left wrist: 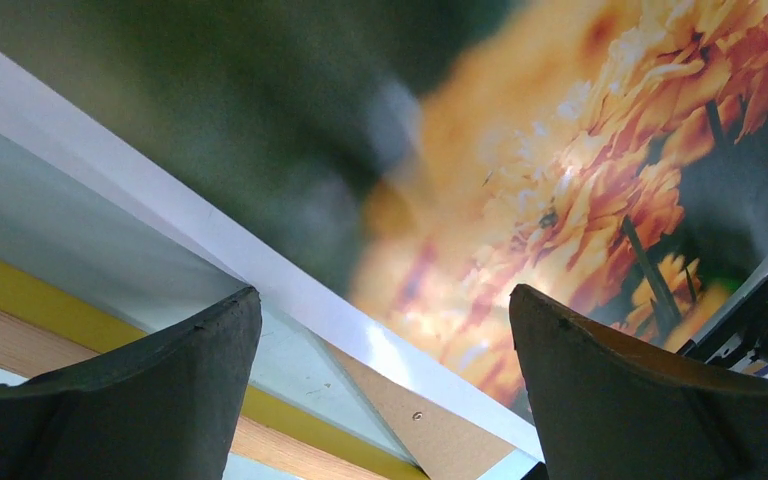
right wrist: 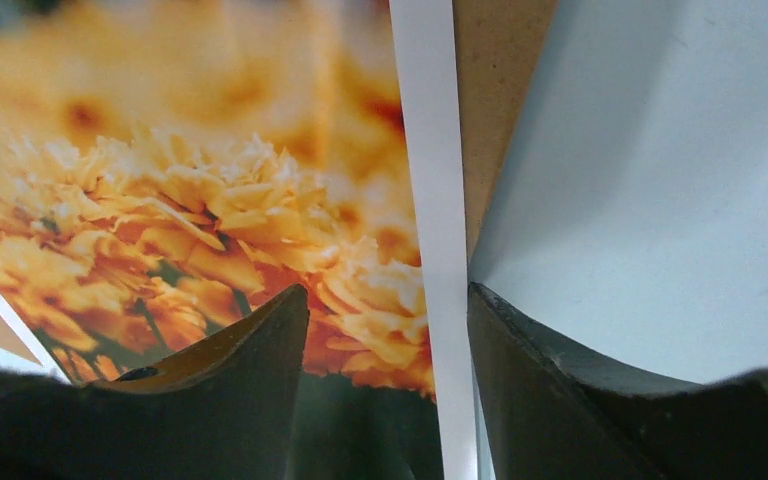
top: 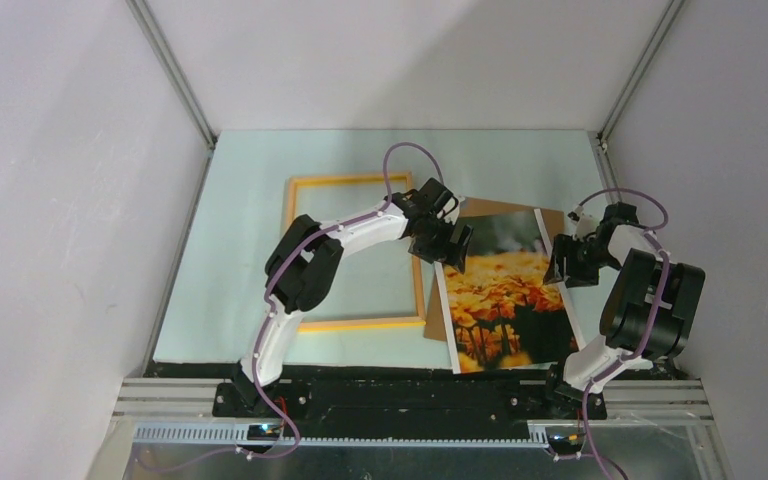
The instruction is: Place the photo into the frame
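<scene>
The glossy orange-flower photo (top: pixel 505 295), white-bordered, lies flat on a brown backing board (top: pixel 490 208), just right of the thin yellow-orange wooden frame (top: pixel 360 324) on the pale surface (top: pixel 250 250). Reaching across, the left pincer (top: pixel 452 245) hangs spread wide over the photo's left border. On its folded arm, the right pincer (top: pixel 563 265) stands apart astride the right border.

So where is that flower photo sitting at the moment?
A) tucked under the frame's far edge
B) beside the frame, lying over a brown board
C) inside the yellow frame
B: the photo lies over the brown board, to the right of the frame and wholly outside its rim.
</scene>
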Robot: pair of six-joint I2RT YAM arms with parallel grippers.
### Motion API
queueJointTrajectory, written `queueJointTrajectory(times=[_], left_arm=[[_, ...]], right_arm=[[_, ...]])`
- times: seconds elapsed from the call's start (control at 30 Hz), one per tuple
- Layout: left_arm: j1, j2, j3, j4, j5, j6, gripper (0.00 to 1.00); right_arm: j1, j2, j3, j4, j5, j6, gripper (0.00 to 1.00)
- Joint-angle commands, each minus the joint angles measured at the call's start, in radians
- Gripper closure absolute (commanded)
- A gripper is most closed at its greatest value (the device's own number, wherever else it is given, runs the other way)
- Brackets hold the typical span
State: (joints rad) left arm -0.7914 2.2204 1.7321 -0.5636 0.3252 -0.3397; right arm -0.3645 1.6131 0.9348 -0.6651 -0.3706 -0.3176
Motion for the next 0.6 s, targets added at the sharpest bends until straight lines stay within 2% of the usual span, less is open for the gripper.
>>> queueJointTrajectory(times=[0.0,0.3,0.57], left_arm=[[0.0,0.017,0.022,-0.004,0.029,0.02,0.0],[0.001,0.006,0.027,0.003,0.045,0.038,0.0],[0.006,-0.014,0.024,0.005,0.038,0.061,0.0]], right_arm=[[-0.011,-0.01,0.052,-0.044,-0.119,-0.02,0.39],[-0.045,-0.005,0.094,-0.104,-0.289,-0.033,0.54],[-0.083,0.011,0.119,-0.14,-0.37,-0.049,0.62]])
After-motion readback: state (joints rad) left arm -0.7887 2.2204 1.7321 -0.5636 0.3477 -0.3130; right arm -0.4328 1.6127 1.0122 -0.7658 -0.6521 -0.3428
